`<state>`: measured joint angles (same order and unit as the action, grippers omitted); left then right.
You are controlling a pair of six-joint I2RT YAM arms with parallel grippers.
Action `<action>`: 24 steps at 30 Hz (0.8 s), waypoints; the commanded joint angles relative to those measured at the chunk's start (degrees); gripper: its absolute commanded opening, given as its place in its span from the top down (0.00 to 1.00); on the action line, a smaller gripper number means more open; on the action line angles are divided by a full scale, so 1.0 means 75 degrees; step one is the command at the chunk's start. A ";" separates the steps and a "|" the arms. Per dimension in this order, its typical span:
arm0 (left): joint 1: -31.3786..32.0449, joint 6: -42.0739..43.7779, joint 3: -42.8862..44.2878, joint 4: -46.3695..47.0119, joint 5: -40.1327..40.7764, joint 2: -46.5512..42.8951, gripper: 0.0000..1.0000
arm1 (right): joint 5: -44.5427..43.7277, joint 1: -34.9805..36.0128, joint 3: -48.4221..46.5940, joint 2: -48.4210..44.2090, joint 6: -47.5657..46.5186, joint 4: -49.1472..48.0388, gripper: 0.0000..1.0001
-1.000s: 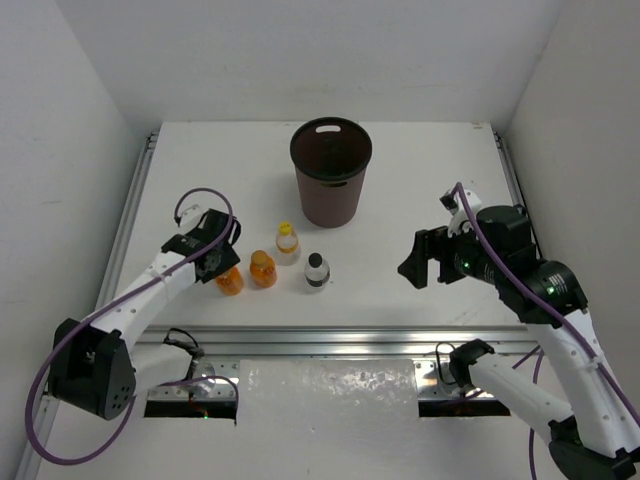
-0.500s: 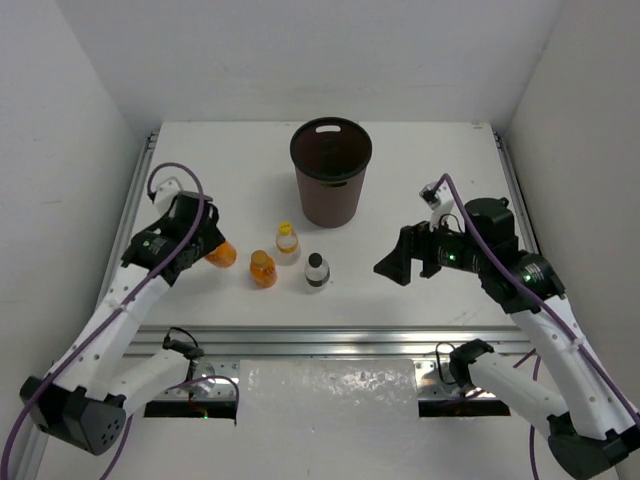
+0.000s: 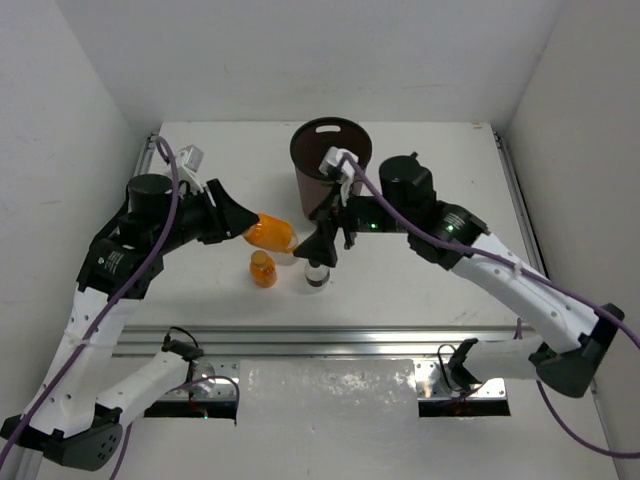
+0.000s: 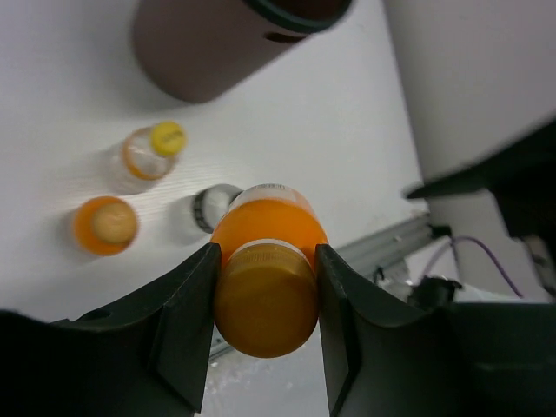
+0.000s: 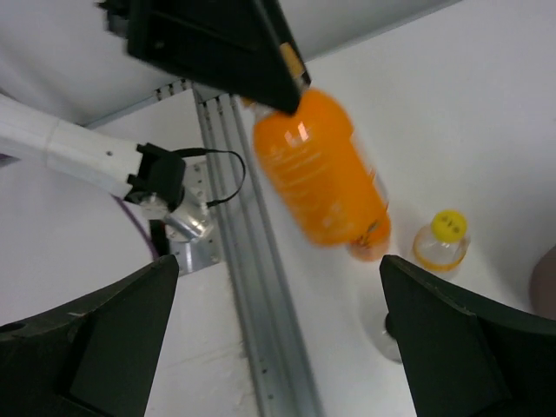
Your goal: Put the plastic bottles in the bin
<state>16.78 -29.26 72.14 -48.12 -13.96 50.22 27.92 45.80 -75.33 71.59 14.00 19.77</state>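
My left gripper is shut on the cap end of an orange bottle and holds it tilted in the air, left of the dark brown bin. The left wrist view shows the cap clamped between both fingers. On the table below stand another orange bottle, a clear bottle with a yellow cap and a clear black-capped bottle. My right gripper is open and empty, hovering over the black-capped bottle, facing the held orange bottle.
The bin's wall shows at the top of the left wrist view. An aluminium rail runs along the table's near edge. White walls close in the left, right and back.
My left gripper lifted an orange bottle off the table and swung it right toward the bin. My right arm swept left from the table's right side to above the standing bottles.
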 commanded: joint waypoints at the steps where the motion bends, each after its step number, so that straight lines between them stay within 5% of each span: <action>1: -0.0057 -0.0328 0.0073 0.1199 -0.1877 -0.0285 1.00 | -0.0325 0.0151 -0.0490 0.0625 -0.1209 -0.0456 0.01; 10: -0.0057 -0.1078 -0.0477 0.2733 -0.2779 -0.0438 1.00 | 0.1269 0.0291 0.0012 0.1107 -0.1351 -0.1239 0.02; 15: -0.0057 -0.1139 -0.0806 0.2854 -0.2640 -0.0262 1.00 | 0.0942 0.0292 0.0270 0.0826 -0.1257 -0.1779 0.22; 17: -0.0057 -0.1080 -0.0841 0.2795 -0.2592 -0.0134 1.00 | 0.0754 0.0292 0.0376 0.0639 -0.1292 -0.1932 0.22; 19: -0.0057 -0.1068 -0.0853 0.2830 -0.2592 -0.0063 1.00 | 0.0730 0.0292 0.0294 0.0626 -0.1327 -0.1874 0.38; 20: -0.0057 -0.1068 -0.0841 0.2830 -0.2523 -0.0005 0.95 | 0.0742 0.0292 0.0282 0.0638 -0.1328 -0.1805 0.47; 21: -0.0057 -0.1068 -0.0818 0.2783 -0.2441 0.0019 0.89 | 0.0753 0.0292 0.0294 0.0650 -0.1351 -0.1781 0.68; 22: -0.0057 -0.1068 -0.0795 0.2737 -0.2324 0.0043 0.74 | 0.0800 0.0292 0.0329 0.0638 -0.1363 -0.1734 0.75; 24: -0.0057 -0.1161 -0.0736 0.2782 -0.1891 0.0019 0.66 | 0.0871 0.0292 0.0352 0.0615 -0.1456 -0.1652 0.87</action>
<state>16.80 -37.80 66.13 -28.18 -33.45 50.04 32.29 47.03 -71.90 78.59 4.95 12.29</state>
